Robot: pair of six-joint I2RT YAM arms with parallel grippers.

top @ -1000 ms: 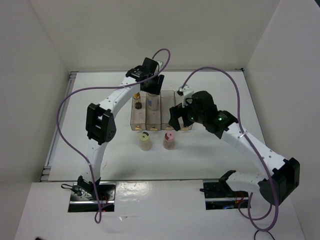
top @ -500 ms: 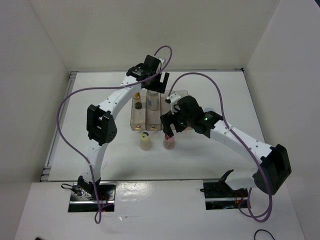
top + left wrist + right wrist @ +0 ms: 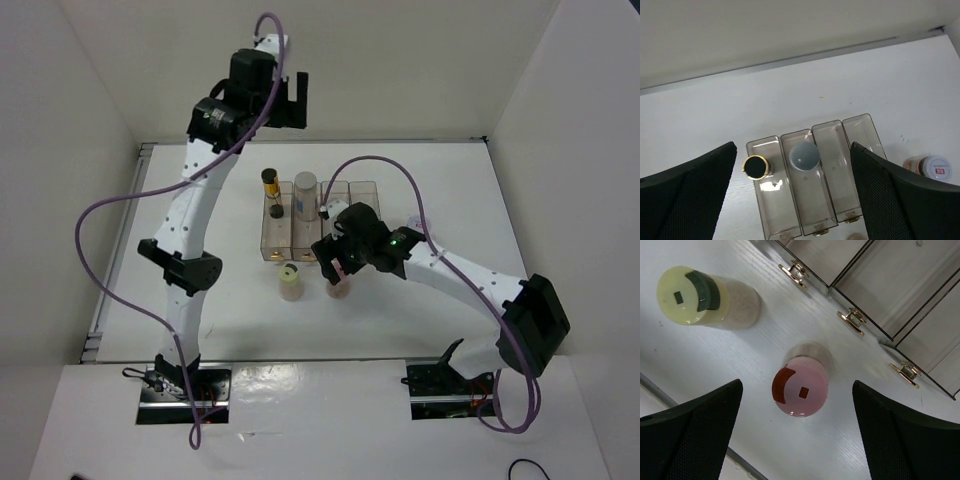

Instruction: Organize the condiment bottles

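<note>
In the leftmost clear bin (image 3: pixel 771 210) a dark bottle with a gold band (image 3: pixel 756 167) (image 3: pixel 270 184) stands upright. A white grey-lidded bottle (image 3: pixel 804 155) (image 3: pixel 305 193) stands in the second bin. My left gripper (image 3: pixel 793 145) (image 3: pixel 298 100) hangs open and empty, high above the bins. In front of the bins stand a beige yellow-lidded bottle (image 3: pixel 690 295) (image 3: pixel 289 280) and a brown pink-lidded bottle (image 3: pixel 802 387) (image 3: pixel 339 288). My right gripper (image 3: pixel 796 385) (image 3: pixel 335 265) is open just above the pink lid, one finger on either side, with gaps. A clear reddish-brown jar (image 3: pixel 932 167) stands right of the bins.
Four clear bins (image 3: pixel 322 240) sit side by side at mid-table, gold latches (image 3: pixel 852 320) facing the near side. The two right bins (image 3: pixel 840 170) hold nothing. White walls enclose the table on three sides. The right arm (image 3: pixel 450 275) reaches across the table's middle.
My left gripper opened, leaving the grey-lidded bottle in the second bin, and rose high and back. My right gripper swung left and down over the pink-lidded bottle.
</note>
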